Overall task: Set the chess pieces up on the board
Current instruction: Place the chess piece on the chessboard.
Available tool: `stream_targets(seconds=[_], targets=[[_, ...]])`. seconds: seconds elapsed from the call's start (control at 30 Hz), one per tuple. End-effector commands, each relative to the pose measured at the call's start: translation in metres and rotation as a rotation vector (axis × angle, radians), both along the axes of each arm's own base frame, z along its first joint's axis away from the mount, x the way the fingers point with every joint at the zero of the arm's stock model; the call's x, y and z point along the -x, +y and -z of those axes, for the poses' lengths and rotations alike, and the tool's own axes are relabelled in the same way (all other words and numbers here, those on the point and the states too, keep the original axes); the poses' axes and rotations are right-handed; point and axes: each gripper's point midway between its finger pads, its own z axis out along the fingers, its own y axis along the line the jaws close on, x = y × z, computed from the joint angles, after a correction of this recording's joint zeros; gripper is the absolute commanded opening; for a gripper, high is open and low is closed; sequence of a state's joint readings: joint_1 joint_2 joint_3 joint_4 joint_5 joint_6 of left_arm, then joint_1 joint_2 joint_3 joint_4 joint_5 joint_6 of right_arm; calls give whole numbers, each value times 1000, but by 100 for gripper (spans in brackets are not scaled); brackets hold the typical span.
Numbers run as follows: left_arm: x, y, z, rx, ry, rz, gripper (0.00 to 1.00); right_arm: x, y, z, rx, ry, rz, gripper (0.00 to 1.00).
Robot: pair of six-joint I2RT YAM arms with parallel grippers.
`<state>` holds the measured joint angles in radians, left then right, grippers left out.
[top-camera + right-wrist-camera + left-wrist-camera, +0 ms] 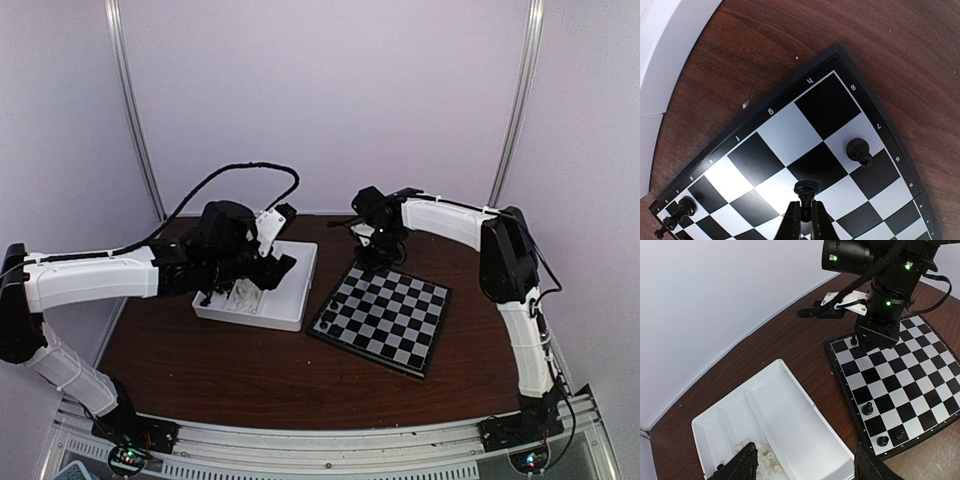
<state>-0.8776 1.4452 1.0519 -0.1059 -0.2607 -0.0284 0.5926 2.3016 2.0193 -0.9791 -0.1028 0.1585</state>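
The board, a flat square chessboard of black and pale grey squares with a thin black rim, lies turned cornerwise on the brown wooden table. It is at 3 o'clock of the white rectangular divided plastic tray, just beside it. The white-and-black left arm stretches level from 9 o'clock to the tray, hiding the tray's 9 o'clock end in the overhead view. The right arm rises at 3 o'clock, folds at the elbow and reaches inward to the board's 11 o'clock corner. The left gripper hangs over the tray, jaws spread fairly wide with nothing between them; only its black fingertips show, the rest cut off by the lower edge of its wrist view. The right gripper points down at the board, jaws pinched together on the stem of a black plastic chessman. The chessman's base shows just beyond the fingertips, but I cannot tell whether it rests on a square. Of the chess pieces, a cluster of white ones lies in the tray beside the left fingertip, partly hidden by it. Three black pieces stand toward the board's 6 o'clock corner in that view, and a black pawn stands at 2 o'clock of the held chessman. From overhead the pieces are too small to make out.
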Motion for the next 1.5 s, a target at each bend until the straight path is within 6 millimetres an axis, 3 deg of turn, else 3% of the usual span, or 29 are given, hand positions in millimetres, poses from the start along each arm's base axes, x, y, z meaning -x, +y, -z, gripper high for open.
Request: stream_targets(seconds=[0.0,0.47,0.87,1.47], targets=[[-4,6,-11,17,-25,-29,66,-8,-5,2,28,-10,5,5],[-6,5,-5,2,-19,-35,67,-10,-10,11,69,-6,8,8],[-6,7,-5,-1,-21,-40,67,-15,-8,7,60,-24,7,18],[-6,9,-5,-5,-19,-47,67,-19,-5,5,43,-36,7,13]])
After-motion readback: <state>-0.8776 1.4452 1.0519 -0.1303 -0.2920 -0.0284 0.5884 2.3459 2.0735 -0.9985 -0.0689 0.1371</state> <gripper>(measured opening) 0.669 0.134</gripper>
